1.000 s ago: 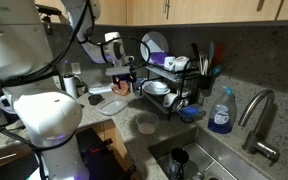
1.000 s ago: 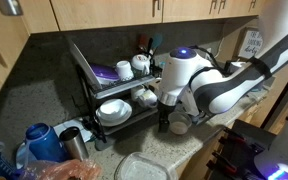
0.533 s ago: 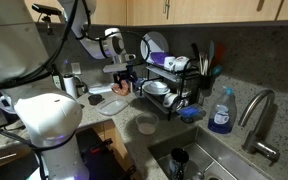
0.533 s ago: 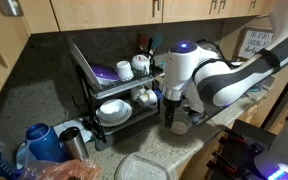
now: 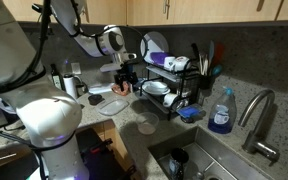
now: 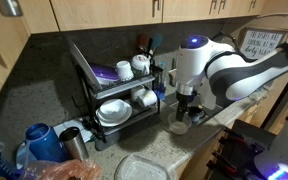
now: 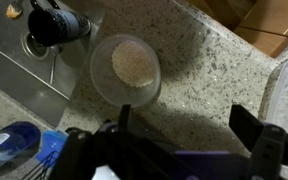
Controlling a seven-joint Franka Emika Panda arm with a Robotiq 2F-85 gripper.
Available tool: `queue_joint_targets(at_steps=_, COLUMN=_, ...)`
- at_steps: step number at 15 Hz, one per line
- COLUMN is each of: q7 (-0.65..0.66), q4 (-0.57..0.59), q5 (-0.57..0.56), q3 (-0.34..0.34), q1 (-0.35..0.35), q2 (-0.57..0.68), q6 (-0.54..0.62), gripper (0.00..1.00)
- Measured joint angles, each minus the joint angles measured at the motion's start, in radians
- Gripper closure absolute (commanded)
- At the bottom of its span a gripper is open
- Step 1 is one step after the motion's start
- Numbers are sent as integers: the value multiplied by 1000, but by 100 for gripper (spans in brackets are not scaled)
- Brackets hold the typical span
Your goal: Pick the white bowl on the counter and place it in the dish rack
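Observation:
My gripper (image 7: pixel 184 112) hangs open over the speckled counter (image 7: pixel 209 50), with nothing between its dark fingers (image 7: pixel 248 122). Just ahead of the left finger in the wrist view sits a small round bowl (image 7: pixel 126 68). It looks dull and see-through, with granite showing through it. Both exterior views show that bowl (image 5: pixel 145 125) (image 6: pixel 181 127) on the counter, well below the gripper (image 5: pixel 127 82) (image 6: pixel 187 103). The black wire dish rack (image 5: pixel 174 72) (image 6: pixel 104 88) stands beside the arm, with white dishes on its tiers. I can pick out the bowl on the counter; it is in plain view.
A sink (image 5: pixel 199 160) with a black cup (image 7: pixel 54 22) lies near the bowl. A faucet (image 5: pixel 256 118) and a blue soap bottle (image 5: pixel 221 110) stand by it. A clear plastic lid (image 5: pixel 111 105) lies on the counter. Cabinets hang overhead.
The arm has swung, carrying the gripper away from the rack until it stands over the see-through bowl. The jaws have stayed open and the bowl has not moved.

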Motion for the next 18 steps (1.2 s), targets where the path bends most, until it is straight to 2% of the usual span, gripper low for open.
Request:
queue_joint_targets(at_steps=4, q7=38, q4=-67, q5=26, q3=-15, q1=-14, q2=-82, q6=-19, gripper=0)
queue_joint_targets(at_steps=12, q7=36, q4=-204, q5=205, q3=-66, q1=-15, q2=-239, q6=-18, gripper=0)
queue_joint_targets(at_steps=18, q7=36, q4=-201, q5=254, q3=-84, q1=-19, q2=-281, q6=-18, gripper=0)
